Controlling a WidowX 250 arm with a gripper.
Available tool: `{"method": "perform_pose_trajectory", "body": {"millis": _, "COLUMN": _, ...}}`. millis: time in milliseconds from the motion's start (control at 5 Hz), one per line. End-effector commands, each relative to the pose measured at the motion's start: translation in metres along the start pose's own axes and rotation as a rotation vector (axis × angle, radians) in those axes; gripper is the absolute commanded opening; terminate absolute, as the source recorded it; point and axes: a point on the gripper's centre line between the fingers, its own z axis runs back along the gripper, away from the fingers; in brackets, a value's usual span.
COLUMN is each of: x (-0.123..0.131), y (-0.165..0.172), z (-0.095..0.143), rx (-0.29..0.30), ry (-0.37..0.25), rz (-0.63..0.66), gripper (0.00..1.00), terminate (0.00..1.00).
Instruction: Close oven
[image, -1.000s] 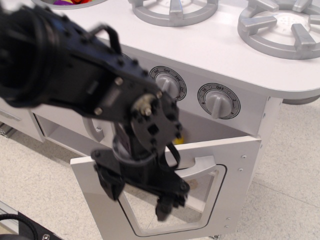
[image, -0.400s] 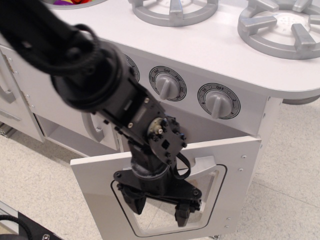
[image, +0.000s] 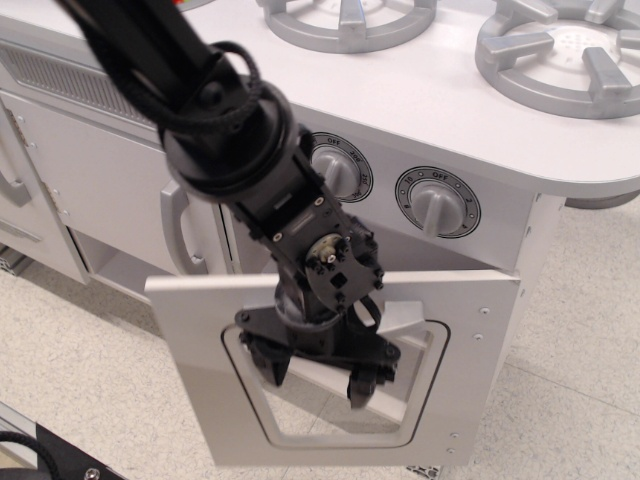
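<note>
The white oven door (image: 190, 345), with its rounded clear window (image: 330, 410), stands ajar and leans out a little from the white oven front (image: 520, 225). Part of its grey bar handle (image: 405, 318) shows behind the arm. My black gripper (image: 315, 375) is open, its two fingers spread wide and pressed against the outer face of the door over the window. One fingertip (image: 268, 366) is at the left, the other at the right. The arm hides the cavity.
Two grey knobs (image: 437, 203) sit on the panel above the door. Grey burners (image: 560, 45) lie on the stovetop. A plain cabinet door with a vertical grey handle (image: 173, 232) is to the left. Speckled floor (image: 80, 370) lies below.
The arm has pushed in toward the oven. The door has swung sideways a little on its right-hand hinge, toward closed. The gripper stays open on the window.
</note>
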Motion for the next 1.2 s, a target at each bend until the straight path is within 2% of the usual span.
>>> {"method": "perform_pose_trajectory", "body": {"millis": 0, "x": 0.038, "y": 0.005, "z": 0.002, "rx": 0.038, "ry": -0.142, "rz": 0.017, "gripper": 1.00, "terminate": 0.00}}
{"method": "perform_pose_trajectory", "body": {"millis": 800, "x": 0.078, "y": 0.011, "z": 0.002, "rx": 0.040, "ry": -0.147, "rz": 0.149, "gripper": 1.00, "terminate": 0.00}}
{"method": "perform_pose_trajectory", "body": {"millis": 1000, "x": 0.070, "y": 0.012, "z": 0.009, "rx": 0.029, "ry": -0.129, "rz": 0.129, "gripper": 1.00, "terminate": 0.00}}
